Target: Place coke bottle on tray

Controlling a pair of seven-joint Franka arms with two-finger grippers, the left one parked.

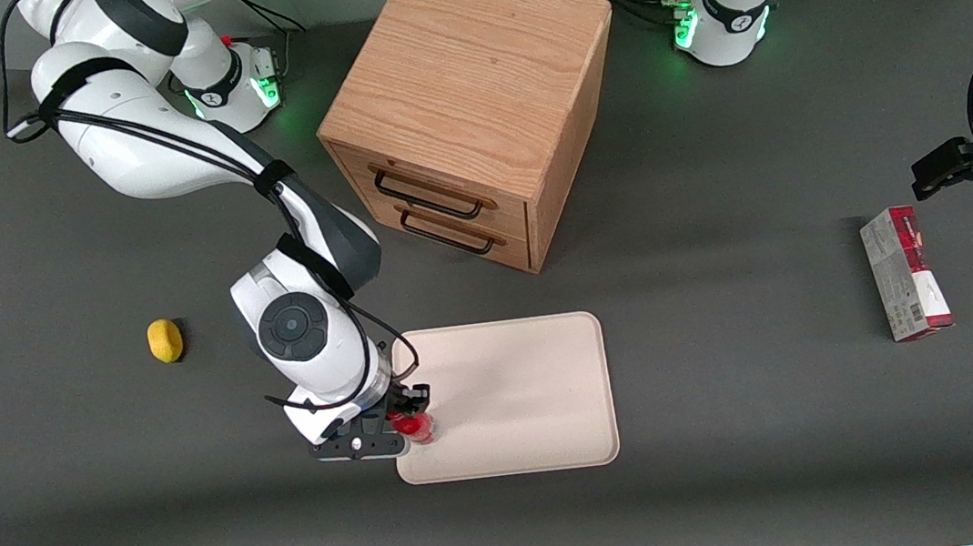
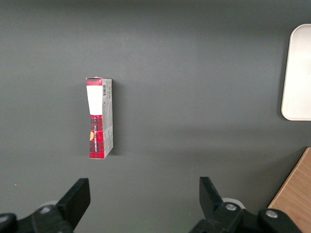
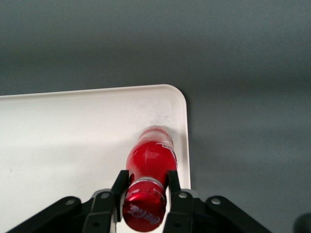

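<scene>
The coke bottle (image 1: 417, 426) stood upright over the tray (image 1: 519, 397), at the tray's edge toward the working arm and near the corner closest to the front camera; the right arm's gripper (image 1: 411, 417) was opening to let go of it just below the red cap, one black finger (image 3: 120, 187) on each side of the neck; in the right wrist view the bottle (image 3: 149, 180) was seen from above, its base set just inside the low rim of the cream-white tray (image 3: 73, 136) by a rounded corner; whether the base rested on the tray or hung just above it could not be told. The rest of the tray lay bare on the dark grey table (image 1: 746, 463). Toward the working arm's end of the table, and a little farther from the front camera than the bottle, lay a small yellow lemon (image 1: 165, 340), well apart from the tray; toward the parked arm's end lay a red-and-white carton (image 1: 906, 285) on its side, also well apart from the tray, and shown again in the left wrist view (image 2: 99, 118). Farther still from the front camera stood a wooden drawer cabinet (image 1: 467, 101), its two drawers shut and their dark handles (image 1: 433, 206) turned toward the tray.
</scene>
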